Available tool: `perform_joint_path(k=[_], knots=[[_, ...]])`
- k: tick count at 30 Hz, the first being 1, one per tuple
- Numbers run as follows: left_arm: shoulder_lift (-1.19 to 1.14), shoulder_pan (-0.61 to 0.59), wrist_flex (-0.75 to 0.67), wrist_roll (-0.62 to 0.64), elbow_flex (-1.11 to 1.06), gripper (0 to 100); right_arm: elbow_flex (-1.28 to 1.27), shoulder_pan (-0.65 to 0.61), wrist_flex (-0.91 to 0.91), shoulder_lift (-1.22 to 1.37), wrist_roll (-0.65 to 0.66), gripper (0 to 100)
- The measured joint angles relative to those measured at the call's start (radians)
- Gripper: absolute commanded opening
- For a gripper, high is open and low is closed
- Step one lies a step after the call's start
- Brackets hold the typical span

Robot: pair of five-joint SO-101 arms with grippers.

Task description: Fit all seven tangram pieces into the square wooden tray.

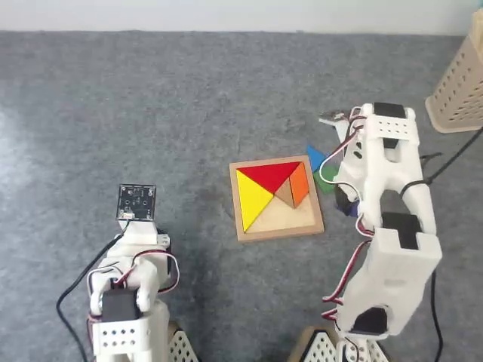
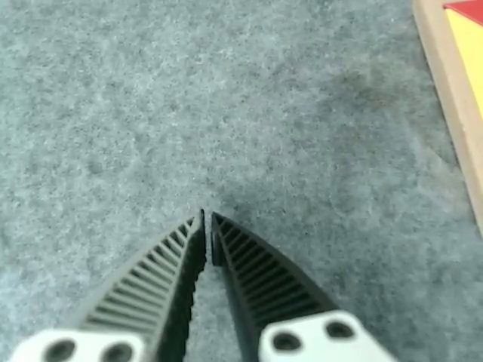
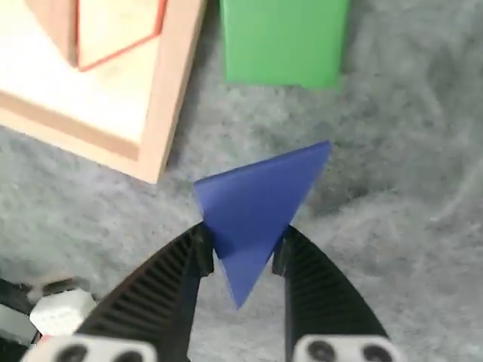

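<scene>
Matt pale wood tray [image 1: 290,219]; rough grey felt table cover [image 1: 151,98].
</scene>
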State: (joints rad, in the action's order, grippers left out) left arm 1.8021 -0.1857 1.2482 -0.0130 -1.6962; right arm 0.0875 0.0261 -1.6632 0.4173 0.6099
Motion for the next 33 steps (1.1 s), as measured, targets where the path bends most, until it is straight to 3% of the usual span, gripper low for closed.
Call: perform_joint_path(k=[6,10,16,21,27,33], knots=[[0.0,-0.002,0.0,0.0,0.0,1,0.0,0.002,0.038,0.054,0.008,19.2],[0.0,0.002,0.0,0.0,0.0,1,0.0,0.003,0.041,0.052,-0.06,19.3],[0.0,0.0,0.0,0.0,0.0,1,-0.081,-0.041,0.087,-0.071,-0.299,21.6],[0.0,0.0,0.0,0.0,0.0,1,-0.322,-0.149,0.304,-0.206,-0.503,22.4],[0.0,0.002,0.0,0.0,0.0,1,-0.405,-0.169,0.384,-0.238,-0.571,22.4],[0.0,0.0,0.0,0.0,0.0,1,-0.405,-0.1,0.4,-0.207,-0.589,22.4]])
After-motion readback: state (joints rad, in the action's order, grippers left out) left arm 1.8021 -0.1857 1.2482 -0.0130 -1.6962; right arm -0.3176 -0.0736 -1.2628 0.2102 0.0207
